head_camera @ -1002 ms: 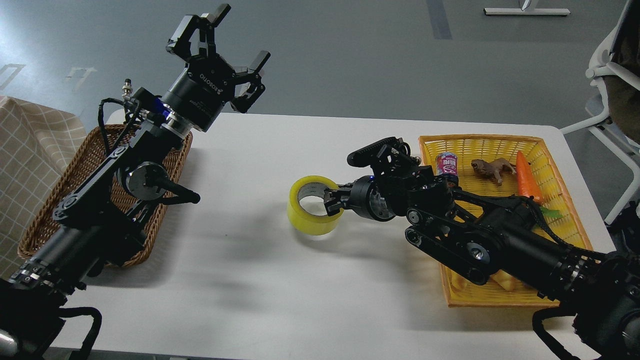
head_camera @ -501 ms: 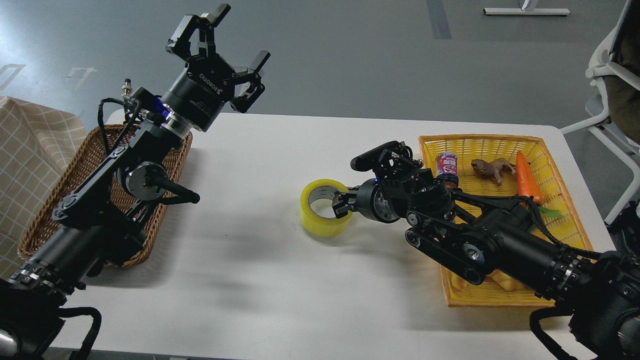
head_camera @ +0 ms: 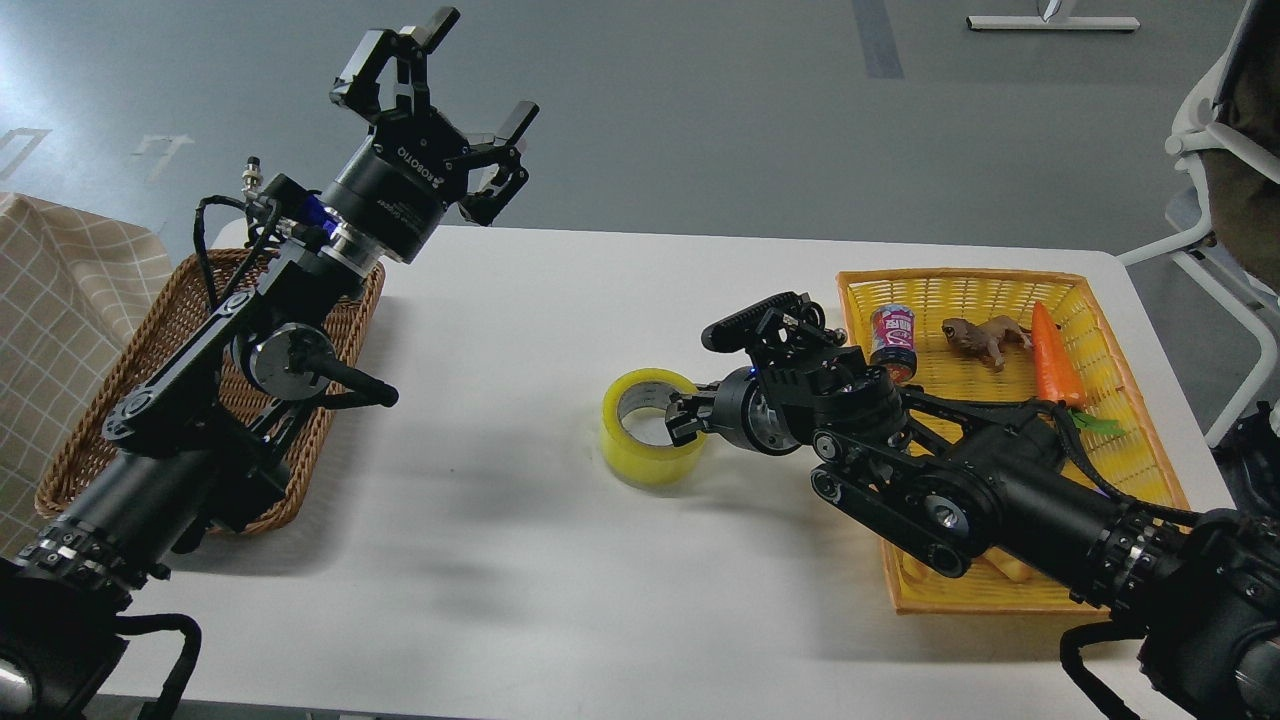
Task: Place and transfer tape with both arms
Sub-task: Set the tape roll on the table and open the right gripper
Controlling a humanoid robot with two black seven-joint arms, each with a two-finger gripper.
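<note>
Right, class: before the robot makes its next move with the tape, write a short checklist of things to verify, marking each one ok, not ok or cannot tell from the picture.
1. Tape sits on the white table: ok.
2. Right gripper is at the roll's rim, a finger inside the core: ok.
3. Right jaws firmly clamped on the roll: cannot tell.
4. Left gripper is open and ready to receive: ok.
5. Left gripper is close enough for a handover: not ok, it hangs high, far from the roll.
6. Brown basket has space for the roll: cannot tell, the arm hides it.

The tape sits on the white table, the right gripper clamping its near-side wall; the left gripper hangs spread well left of the tape.
</note>
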